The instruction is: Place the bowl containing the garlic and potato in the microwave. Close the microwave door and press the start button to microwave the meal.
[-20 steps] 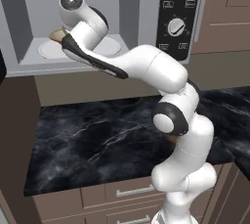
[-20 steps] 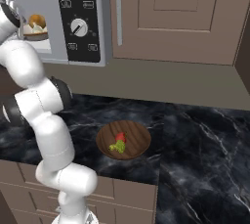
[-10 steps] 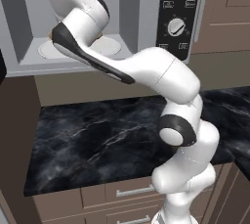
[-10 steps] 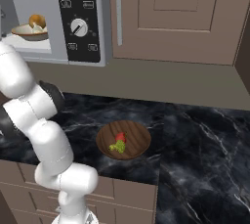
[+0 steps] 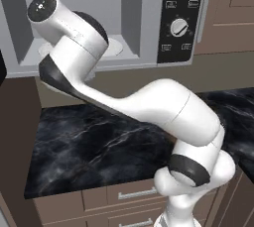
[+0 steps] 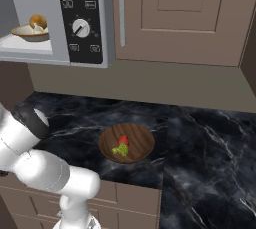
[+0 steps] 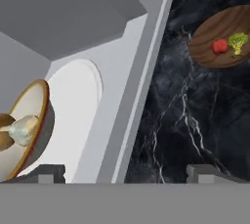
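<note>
No text can be read. The black panel [image 6: 81, 19] of the microwave [image 6: 55, 18] carries small pale-outlined buttons above and below its white dial [image 6: 79, 28], with faint marks inside them and ticks round the dial, all too small and blurred to make out as letters or numbers. The same panel [image 5: 180, 18] in the left base view shows the same unreadable marks. No brand or label is legible on the arm, the cupboards or the bench.
</note>
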